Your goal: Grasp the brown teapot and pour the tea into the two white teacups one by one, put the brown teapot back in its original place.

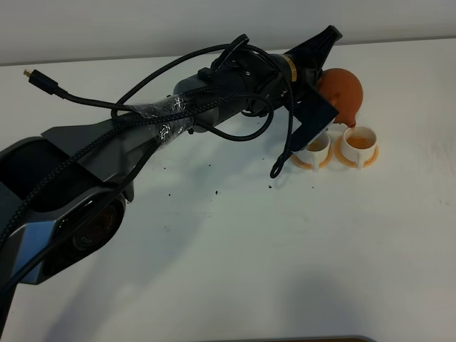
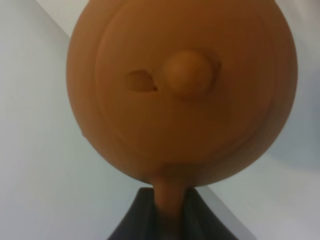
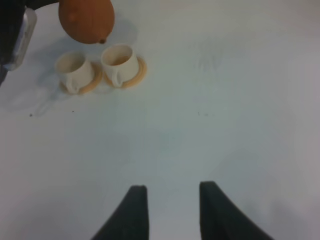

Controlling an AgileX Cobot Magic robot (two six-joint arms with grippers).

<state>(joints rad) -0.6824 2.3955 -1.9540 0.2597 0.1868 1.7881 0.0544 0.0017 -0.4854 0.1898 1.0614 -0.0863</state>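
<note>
You have the left gripper [image 2: 167, 215] clamped on the handle of the round orange-brown clay teapot [image 1: 343, 91], held tilted in mid-pour; one small white teacup [image 1: 349, 151] holds reddish tea [image 1: 361, 142]; next, I judge, swing the spout over the other teacup [image 1: 318, 151]; your right gripper [image 3: 170, 212] gapes empty.

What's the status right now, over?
Left pincer shut on brown teapot, tilted over right-hand teacup, tea inside. Right pincer open, idle. Nothing in the way.

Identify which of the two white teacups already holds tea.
The teacup on the right in the exterior high view: orange-brown tea shows inside it, while the left teacup has a visible interior that looks pale and empty.
</note>
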